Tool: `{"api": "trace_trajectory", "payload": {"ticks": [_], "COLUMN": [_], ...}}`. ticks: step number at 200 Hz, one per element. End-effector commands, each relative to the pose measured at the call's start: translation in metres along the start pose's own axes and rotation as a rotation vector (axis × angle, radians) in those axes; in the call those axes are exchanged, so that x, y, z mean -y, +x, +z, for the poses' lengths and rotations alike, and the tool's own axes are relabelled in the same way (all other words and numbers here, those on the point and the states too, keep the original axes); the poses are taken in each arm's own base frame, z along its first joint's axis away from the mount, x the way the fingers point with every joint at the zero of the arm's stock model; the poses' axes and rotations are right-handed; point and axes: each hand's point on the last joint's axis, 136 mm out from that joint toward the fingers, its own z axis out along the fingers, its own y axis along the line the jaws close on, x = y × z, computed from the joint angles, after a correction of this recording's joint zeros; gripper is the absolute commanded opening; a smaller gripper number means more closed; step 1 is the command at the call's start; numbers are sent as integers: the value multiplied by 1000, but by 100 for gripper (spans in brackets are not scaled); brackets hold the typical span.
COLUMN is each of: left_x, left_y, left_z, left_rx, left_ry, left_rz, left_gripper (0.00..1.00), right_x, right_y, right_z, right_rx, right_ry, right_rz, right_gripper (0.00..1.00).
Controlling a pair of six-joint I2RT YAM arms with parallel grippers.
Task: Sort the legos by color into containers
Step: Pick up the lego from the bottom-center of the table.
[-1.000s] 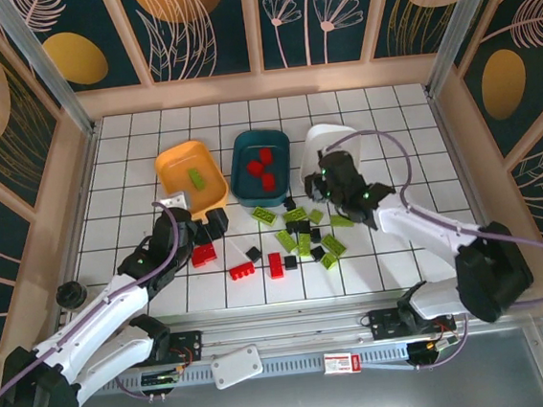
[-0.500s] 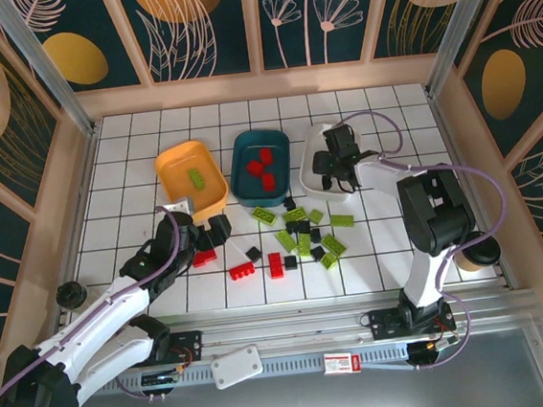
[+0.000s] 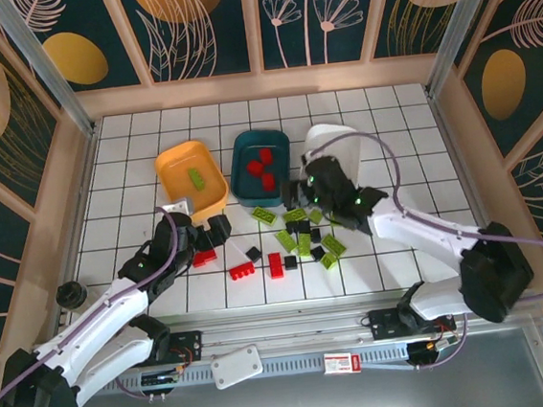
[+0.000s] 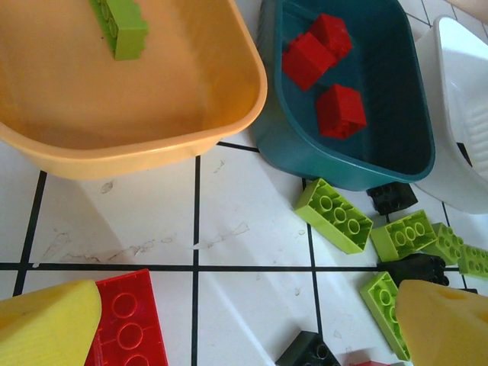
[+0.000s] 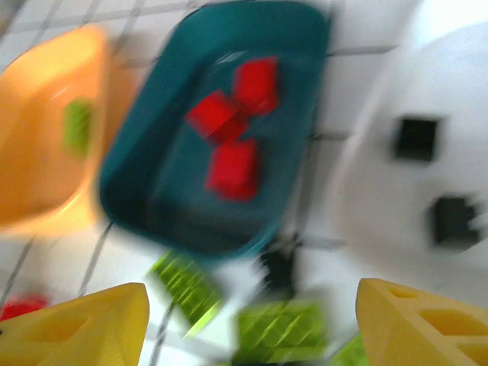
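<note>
Hovering low over the white gridded tabletop point(image 4: 252, 198), the left gripper point(image 4: 244, 328) has its yellow-tipped jaws spread wide and holds nothing. A loose red studded plastic brick point(image 4: 126, 324) lies just beside one fingertip, and a small black plastic brick point(image 4: 305, 351) sits on the table under the gap. The right gripper point(image 5: 244, 328) also stands with its jaws apart and empty above the loose lime green plastic bricks point(image 5: 278, 332), though its view is blurred.

These small bricks look light, stiff and sturdy, with smooth walls that could slip in a weak pinch. The surest hold is probably across the two long flat sides, fingers coming straight down, not on the studded top. The red brick by the left gripper lies clear of its neighbours and should lift cleanly. The lime ones under the right gripper are crowded among black pieces, so closing there may nudge others.

Ahead of the left gripper, the shallow orange-yellow plastic tray point(image 4: 168, 84) holds a single lime green brick point(image 4: 122, 27). Ahead and off to one side, the dark teal plastic tray point(image 4: 396, 130) holds three red bricks point(image 4: 339, 110), with the white plastic tray point(image 4: 465, 122) just beyond it. Seen from the right gripper, the teal tray is straight ahead, and the white one beside it carries two black bricks point(image 5: 417, 137).
</note>
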Motion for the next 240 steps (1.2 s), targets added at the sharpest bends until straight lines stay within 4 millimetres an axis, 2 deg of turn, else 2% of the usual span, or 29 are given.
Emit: {"api": "trace_trajectory", "payload": {"ticks": [1,23,37,55,73,111,152,184,209,240], "left_x": [-9,-15,-17,-19,-19,-19,-19,-18,-19,-18], "left_y": [3,5,6,8,10,8,7,8,7,7], "left_z": [-2,-1,-1,0,1,0,0,1,1,1], "left_rx": [5,7,6,7,4,5,9,7,8,7], "left_ry": [-37,-58,-63,-65,-63,-66,-68,-67,-69,-65], "left_rz": [-4,-6,-7,-13,-18,-17,-12,-12,-8,-5], "left_gripper": [98,98,99,98,98,98,99,98,99,99], "right_x": [-14,-38,-51,-64,-69,-69,-68,-64,-55,-61], "right_y": [72,135,166,194,209,219,204,199,205,204], "right_z": [-14,-23,-27,-28,-22,-1,17,30,35,26], "right_rx": [-163,-314,-392,-464,-501,-523,-451,-430,-445,-438], "right_ry": [-5,-36,-49,-68,-61,-6,65,119,171,112], "right_rz": [-13,-90,-142,-181,-205,-218,-242,-278,-315,-301], "right_gripper": [73,73,72,72,72,67,65,62,50,35]}}
